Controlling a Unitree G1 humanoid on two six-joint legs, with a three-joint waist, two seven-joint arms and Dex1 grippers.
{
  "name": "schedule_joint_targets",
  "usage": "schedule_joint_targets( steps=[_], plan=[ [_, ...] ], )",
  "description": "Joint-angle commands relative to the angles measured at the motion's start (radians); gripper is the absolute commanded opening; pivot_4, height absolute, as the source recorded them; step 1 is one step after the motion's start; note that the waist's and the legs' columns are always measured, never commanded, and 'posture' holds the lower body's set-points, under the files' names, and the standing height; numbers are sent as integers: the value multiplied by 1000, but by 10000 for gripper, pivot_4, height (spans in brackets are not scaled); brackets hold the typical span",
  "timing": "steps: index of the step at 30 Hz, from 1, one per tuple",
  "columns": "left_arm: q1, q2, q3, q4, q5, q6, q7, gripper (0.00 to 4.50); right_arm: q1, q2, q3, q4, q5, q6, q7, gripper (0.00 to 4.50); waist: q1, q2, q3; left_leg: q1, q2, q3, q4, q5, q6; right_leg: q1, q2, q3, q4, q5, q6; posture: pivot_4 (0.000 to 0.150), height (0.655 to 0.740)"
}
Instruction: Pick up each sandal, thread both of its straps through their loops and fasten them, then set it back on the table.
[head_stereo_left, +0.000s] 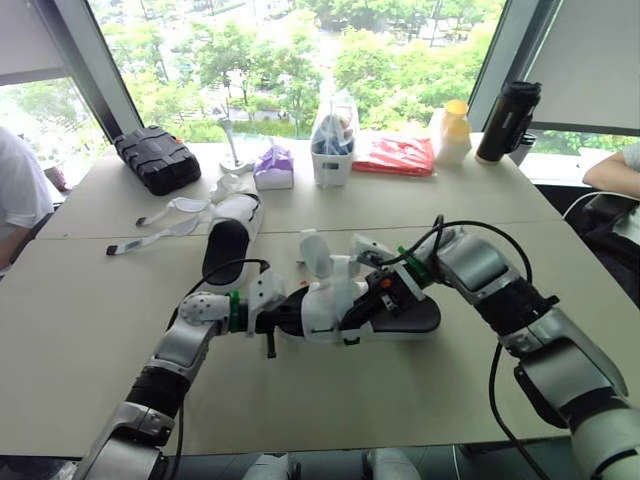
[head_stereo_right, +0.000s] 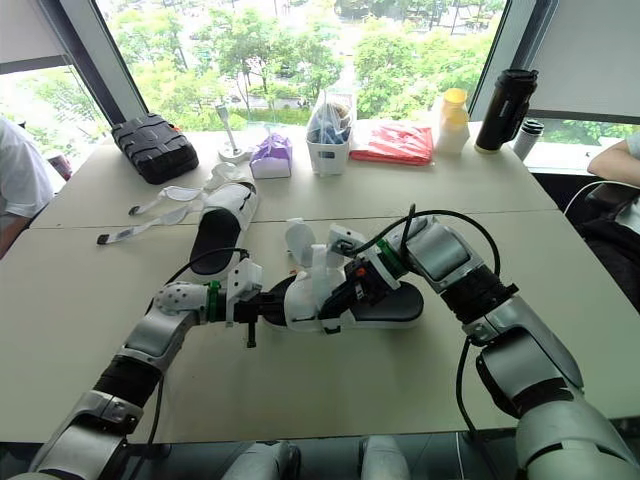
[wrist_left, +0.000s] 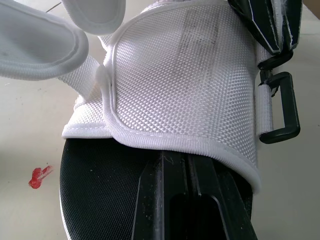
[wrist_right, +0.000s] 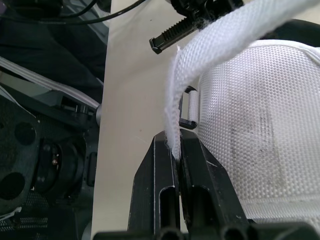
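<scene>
Near edge, lower ctr of head views: sandal (head_stereo_left: 412, 318) lies on its sole on the surface (head_stereo_left: 420, 400), black footbed up, white mesh upper over its middle, both arms meeting at it.

left tool (wrist_left: 186, 159): fingers almost together, only a thin slit btwn them, clamped at the sandal's end on the left of the frame; tips sit over the footbed right at the mesh hem. Black loop (wrist_left: 282, 107) hangs off the mesh edge just beside. Small red mark (wrist_left: 37, 176) on the surface near the sole.

right tool (wrist_right: 177, 145): closed tight on a white strap (wrist_right: 235, 35), webbing pinched btwn the 2 fingers, strap arching up & away over the mesh.

Mid frame, up-left of ctr: second sandal (head_stereo_left: 228, 240) flat on the surface, loose straps (head_stereo_left: 160, 232) trailing out to the left.

Far edge by the window, left to right: black case (head_stereo_left: 157, 158), purple tissue pack (head_stereo_left: 273, 168), white tub (head_stereo_left: 332, 150), red bag (head_stereo_left: 396, 155), yellow-capped bottle (head_stereo_left: 452, 132), black flask (head_stereo_left: 508, 120).

Frame edges: white sleeve (head_stereo_left: 18, 190) at left, a person's arm (head_stereo_left: 612, 170) at right.
</scene>
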Motion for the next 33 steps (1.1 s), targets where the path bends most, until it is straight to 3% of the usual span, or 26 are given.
schedule_joint_targets(
  steps=[1, 2, 5, 13, 22, 28, 33],
  plan=[
    [23, 2, -28, 16, 25, 17, -4, 0, 18, -9, -11, -41, 11, -3, -17, 715, 0, 0, 0, 0, 0, 0, 0, 0, 0, 0, 0, 0, 0, 0, 0, 1500, 7400],
    [21, 3, -28, 18, 24, 16, -5, 0, 19, -5, -15, -38, 8, -5, -27, 715, -1, 0, 0, 0, 0, 0, 0, 0, 0, 0, 0, 0, 0, 0, 0, 1500, 7400],
    [17, 2, -29, 21, 24, 14, -7, 0, 16, -7, -45, -38, 13, -2, -53, 8288, -2, 0, 0, 0, 0, 0, 0, 0, 0, 0, 0, 0, 0, 0, 0, 1500, 7400],
    [11, -1, -31, 32, 27, 8, -7, 0, 12, -130, -164, -186, 107, 91, -74, 44781, 1, 0, 0, 0, 0, 0, 0, 0, 0, 0, 0, 0, 0, 0, 0, 1500, 7400],
    [5, -4, -32, 49, 29, -2, -10, 0, 226, -274, -326, -452, 276, 270, -168, 44781, 6, 0, 0, 0, 1, 0, 0, 0, 1, 1, -1, 0, 0, 0, 0, 1500, 7400],
    [-8, -6, -33, 63, 30, -6, -18, 0, 440, -194, -383, -548, 316, 273, -355, 44781, 7, -1, 0, 1, 2, 1, 1, 0, 1, 2, 0, -1, 0, 0, 0, 1500, 7400],
    [-14, -5, -33, 74, 32, -10, -23, 0, 497, -128, -389, -566, 337, 266, -459, 44781, 7, -1, 0, 1, 2, 0, 2, 0, 1, 2, -1, 0, 0, 0, 1, 1500, 7400]
  ],
)
